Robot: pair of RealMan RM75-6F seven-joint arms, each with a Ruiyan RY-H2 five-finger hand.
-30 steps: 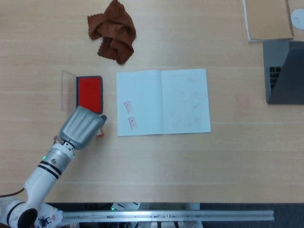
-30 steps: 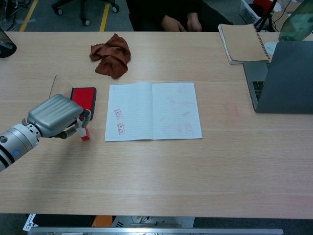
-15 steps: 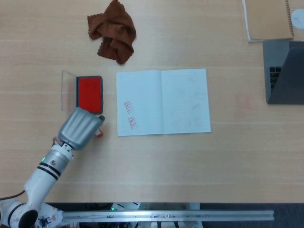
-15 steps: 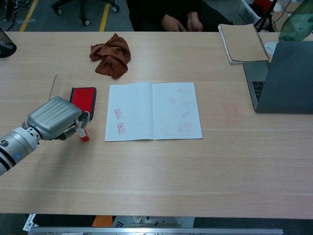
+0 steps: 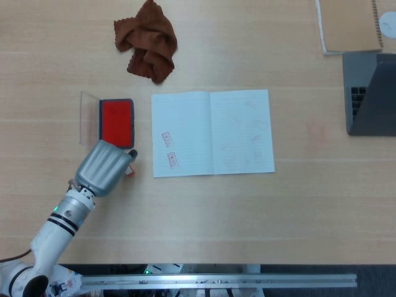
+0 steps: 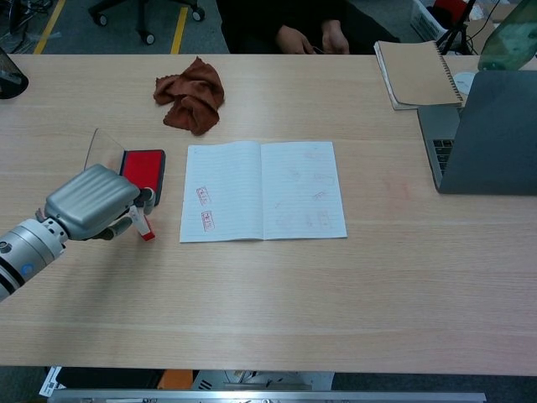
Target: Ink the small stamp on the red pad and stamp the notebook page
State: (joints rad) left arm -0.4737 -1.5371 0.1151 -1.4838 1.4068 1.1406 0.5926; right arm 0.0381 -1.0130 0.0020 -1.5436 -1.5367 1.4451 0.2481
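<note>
One small stamp [image 6: 143, 225] is tilting now as I'm setting it down, my left hand [image 6: 92, 202] letting go of it just below the red ink pad [image 6: 144, 170]

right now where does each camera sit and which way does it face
Head view: high above, facing almost straight down on the pale wooden table; the left hand and forearm enter from bottom left.
Chest view: lower at the near edge, facing forward across it; the left hand shows at left.
Both share the open lined notebook, red ink pad, small red-tipped stamp and crumpled brown cloth.
</note>
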